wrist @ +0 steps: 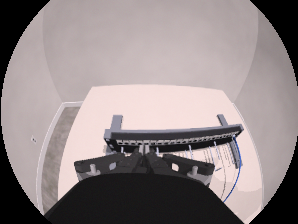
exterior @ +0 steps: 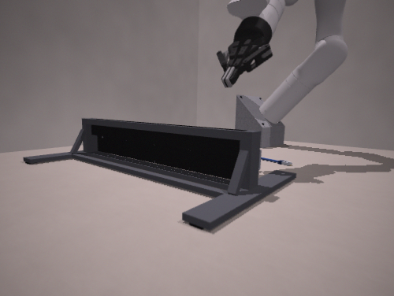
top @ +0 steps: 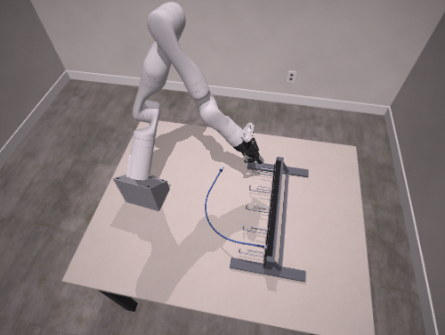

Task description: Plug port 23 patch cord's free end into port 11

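The dark grey rack (top: 278,214) stands on the table with its port panel facing the arm; its back shows in the exterior view (exterior: 169,151). A blue patch cord (top: 214,209) runs from a port near the rack's near end in a wide arc over the table. Its free plug (top: 222,168) lies on the table, apart from the gripper, and also shows in the exterior view (exterior: 284,162). My gripper (top: 256,157) (exterior: 228,79) is shut and empty, hanging in the air above the rack's far end. In the wrist view the rack (wrist: 174,137) lies ahead below the shut fingers (wrist: 143,160).
Several grey wire cable guides stick out of the rack's front over the table. The arm's base (top: 142,189) stands at the table's left side. The rack's feet (top: 267,269) lie on the table's right half.
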Available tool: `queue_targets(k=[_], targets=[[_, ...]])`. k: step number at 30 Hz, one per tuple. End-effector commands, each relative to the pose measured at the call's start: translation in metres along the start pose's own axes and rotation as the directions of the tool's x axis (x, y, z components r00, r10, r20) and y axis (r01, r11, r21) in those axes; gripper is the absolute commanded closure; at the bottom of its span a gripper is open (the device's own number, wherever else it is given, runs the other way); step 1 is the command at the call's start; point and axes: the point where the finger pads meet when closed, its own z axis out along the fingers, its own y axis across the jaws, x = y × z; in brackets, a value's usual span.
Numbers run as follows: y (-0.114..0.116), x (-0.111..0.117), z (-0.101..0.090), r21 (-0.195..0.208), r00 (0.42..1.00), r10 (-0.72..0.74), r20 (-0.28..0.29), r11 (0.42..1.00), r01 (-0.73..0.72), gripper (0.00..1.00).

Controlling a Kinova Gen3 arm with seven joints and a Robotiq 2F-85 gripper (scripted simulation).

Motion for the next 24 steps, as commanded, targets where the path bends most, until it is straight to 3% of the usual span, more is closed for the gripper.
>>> queue_targets(k=[1, 14, 24], targets=[[-0.013, -0.009, 0.022, 0.020, 1.000, -0.017, 0.023, 1.000, 0.017, 1.00], [-0.014, -0.010, 0.059, 0.020, 1.000, -0.017, 0.023, 1.000, 0.017, 1.00], [-0.014, -0.010, 0.066, 0.020, 1.000, -0.017, 0.023, 1.000, 0.017, 1.00]])
